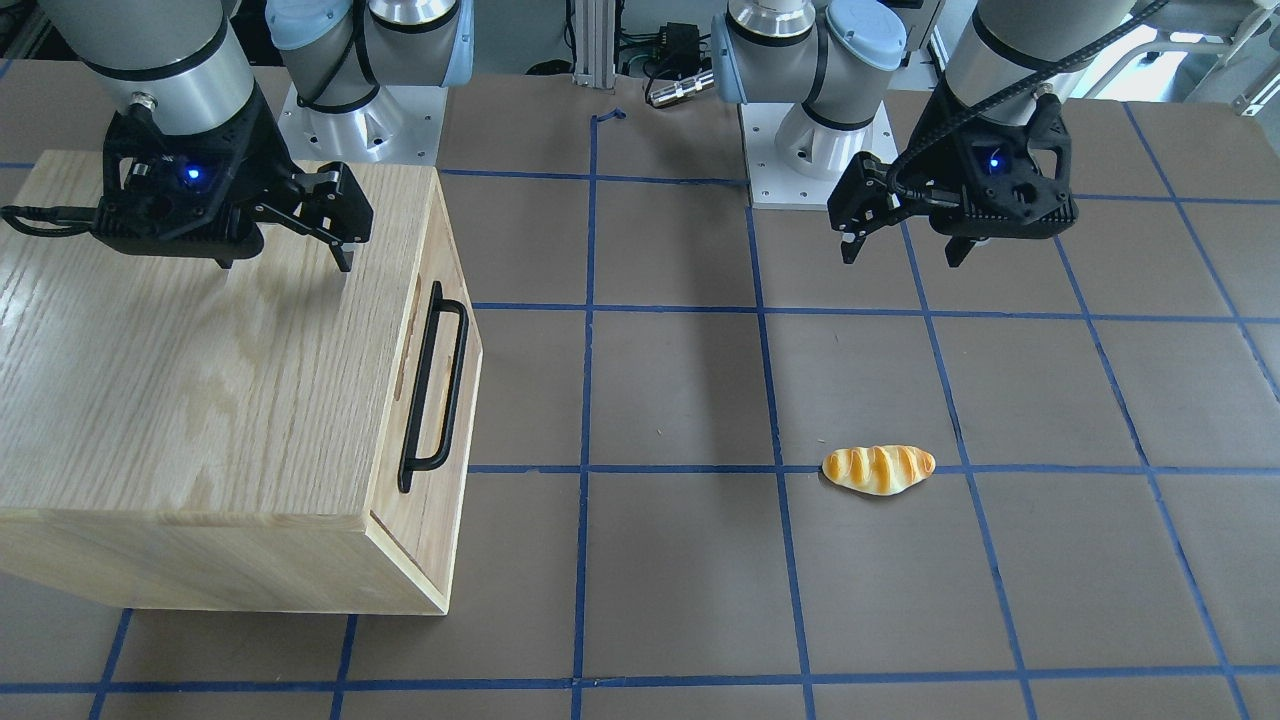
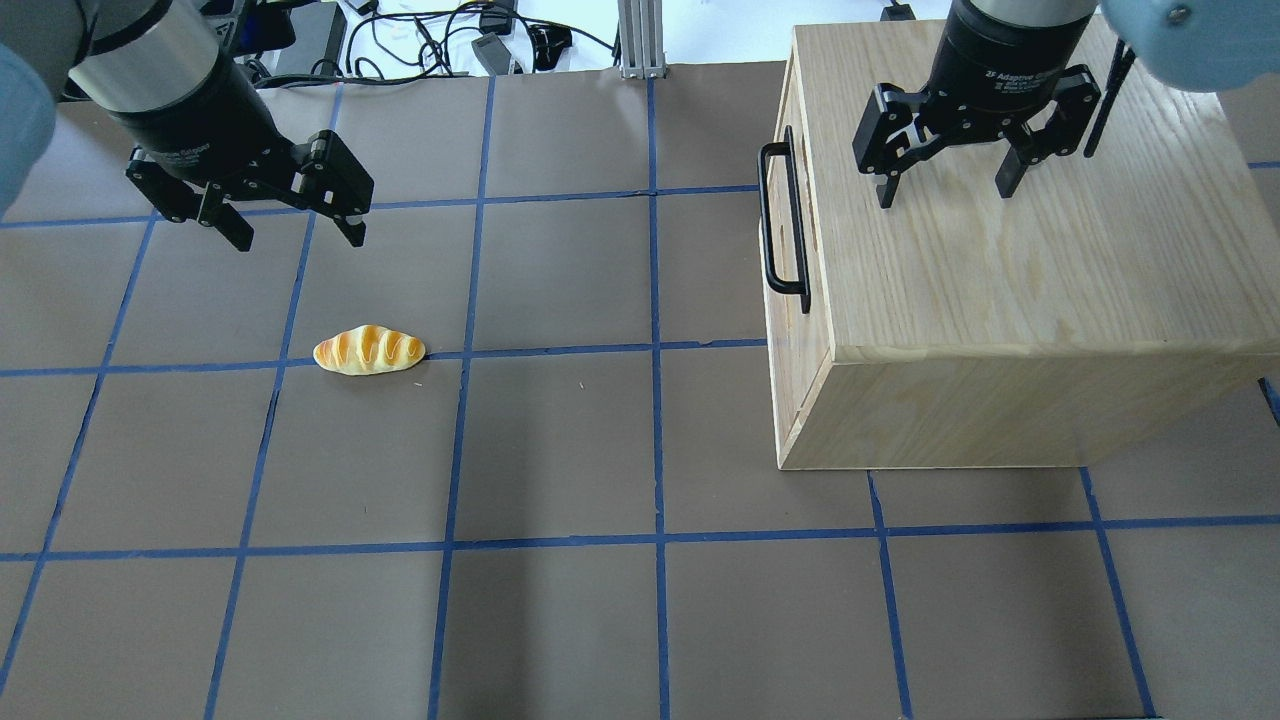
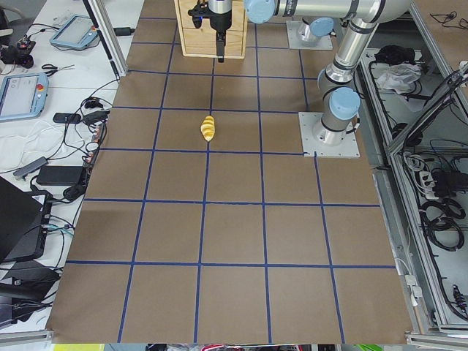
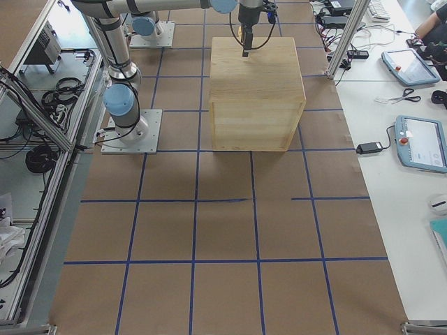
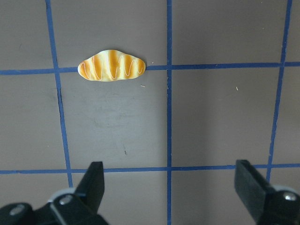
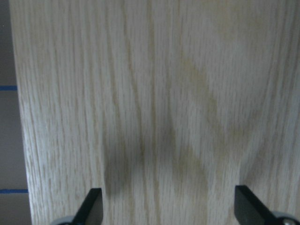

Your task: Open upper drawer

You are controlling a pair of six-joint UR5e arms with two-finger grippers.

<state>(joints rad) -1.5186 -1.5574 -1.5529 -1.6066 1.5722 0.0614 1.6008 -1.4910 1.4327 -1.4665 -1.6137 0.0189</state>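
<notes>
The wooden cabinet [image 1: 200,380] stands on the table on my right side. The upper drawer's front panel [image 1: 432,262] sits flush with the cabinet, and its long black bar handle [image 1: 435,385] faces the table's middle; the handle also shows in the overhead view [image 2: 785,230]. My right gripper [image 2: 945,195] is open and empty. It hangs over the cabinet's top [image 6: 154,103], behind the handle, and also shows in the front view [image 1: 285,262]. My left gripper [image 2: 300,240] is open and empty above the bare table, far from the cabinet, and also shows in the front view [image 1: 900,255].
A toy bread roll [image 2: 369,350] lies on the brown table on a blue tape line, just ahead of the left gripper; the left wrist view also shows it [image 5: 111,65]. The arm bases [image 1: 360,110] stand at the table's robot side.
</notes>
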